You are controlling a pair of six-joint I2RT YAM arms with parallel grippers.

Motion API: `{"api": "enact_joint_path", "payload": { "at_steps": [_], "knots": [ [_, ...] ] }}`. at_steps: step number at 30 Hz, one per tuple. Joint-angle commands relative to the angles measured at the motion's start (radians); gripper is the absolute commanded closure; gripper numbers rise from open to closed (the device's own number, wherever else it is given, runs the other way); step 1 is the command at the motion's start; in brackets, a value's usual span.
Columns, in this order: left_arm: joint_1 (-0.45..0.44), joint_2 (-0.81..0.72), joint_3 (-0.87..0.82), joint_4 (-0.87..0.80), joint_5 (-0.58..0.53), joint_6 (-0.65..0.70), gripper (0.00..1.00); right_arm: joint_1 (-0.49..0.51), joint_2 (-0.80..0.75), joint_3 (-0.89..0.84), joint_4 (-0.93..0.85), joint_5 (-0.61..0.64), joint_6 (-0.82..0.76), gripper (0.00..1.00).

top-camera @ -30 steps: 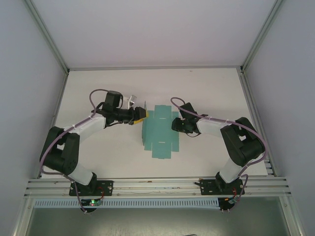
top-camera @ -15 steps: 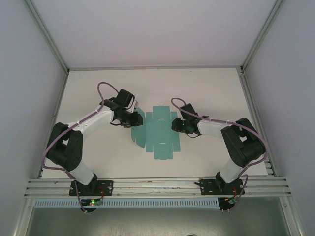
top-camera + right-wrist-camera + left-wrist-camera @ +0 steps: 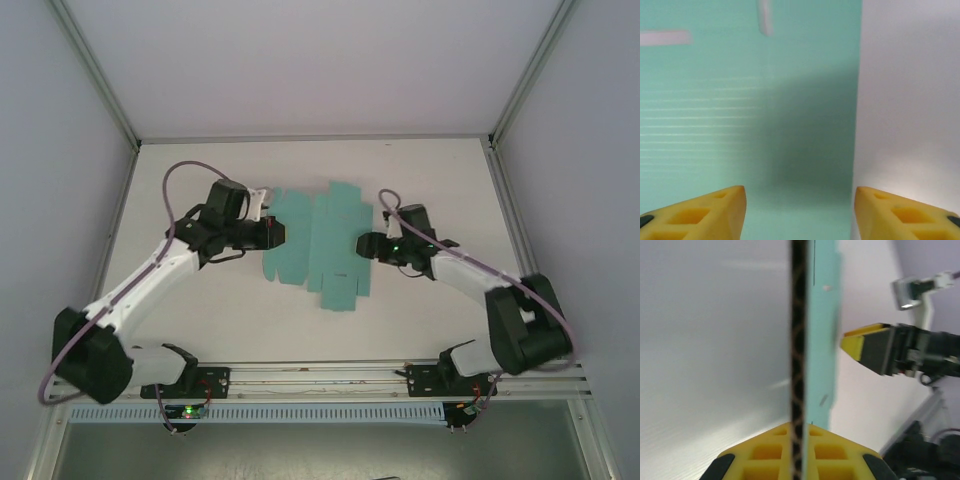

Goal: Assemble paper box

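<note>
Where left tool point(image 3: 274, 232) pinches, thin teal paper box point(image 3: 328, 242) seems ribbed.

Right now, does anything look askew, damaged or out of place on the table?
Only mildly: the paper box, an unfolded sheet, hangs skewed above the table, its left edge pinched in the left gripper. The right gripper hangs open over its right edge. No tears visible.

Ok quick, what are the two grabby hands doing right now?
Left gripper: jaws shut on the edge of the paper box.
Right gripper: jaws open over the paper box, holding nothing.
</note>
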Motion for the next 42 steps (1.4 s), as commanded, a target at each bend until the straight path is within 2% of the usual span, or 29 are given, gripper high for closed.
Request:
{"api": "enact_joint_path", "payload": {
  "at_steps": [1, 8, 14, 16, 19, 20, 23, 29, 32, 35, 37, 41, 42],
  "knots": [
    [0.001, -0.087, -0.028, 0.176, 0.143, -0.015, 1.00, -0.064, -0.116, -0.031, 0.070, -0.220, -0.048, 0.38],
    [0.005, -0.266, -0.076, 0.244, 0.192, -0.021, 1.00, -0.167, -0.339, -0.088, 0.090, -0.437, -0.091, 0.34],
    [0.003, -0.340, -0.102, 0.274, 0.209, -0.031, 1.00, -0.228, -0.498, -0.147, 0.094, -0.442, -0.124, 0.32],
    [0.004, -0.355, -0.099, 0.270, 0.222, -0.025, 1.00, -0.239, -0.521, -0.157, 0.102, -0.421, -0.118, 0.32],
    [0.004, -0.375, -0.096, 0.261, 0.228, -0.019, 1.00, -0.252, -0.512, -0.162, 0.149, -0.459, -0.100, 0.33],
    [0.004, -0.379, -0.099, 0.261, 0.222, -0.022, 1.00, -0.255, -0.503, -0.159, 0.161, -0.475, -0.090, 0.35],
    [0.004, -0.378, -0.100, 0.251, 0.189, -0.021, 1.00, -0.256, -0.478, -0.143, 0.197, -0.542, -0.057, 0.55],
    [0.004, -0.351, -0.109, 0.281, 0.184, -0.028, 1.00, -0.253, -0.496, -0.178, 0.347, -0.647, 0.024, 0.56],
    [0.003, -0.344, -0.104, 0.278, 0.174, -0.024, 1.00, -0.252, -0.511, -0.190, 0.384, -0.644, 0.049, 0.62],
    [0.004, -0.339, -0.100, 0.260, 0.160, -0.014, 1.00, -0.252, -0.515, -0.193, 0.377, -0.625, 0.046, 0.77],
    [0.004, -0.336, -0.097, 0.251, 0.162, -0.009, 1.00, -0.252, -0.513, -0.195, 0.388, -0.631, 0.047, 0.79],
    [0.004, -0.324, -0.105, 0.252, 0.150, -0.019, 1.00, -0.239, -0.503, -0.183, 0.392, -0.608, 0.068, 0.99],
    [0.003, -0.318, -0.106, 0.252, 0.145, -0.022, 1.00, -0.229, -0.501, -0.177, 0.378, -0.598, 0.052, 1.00]
  ]
}}
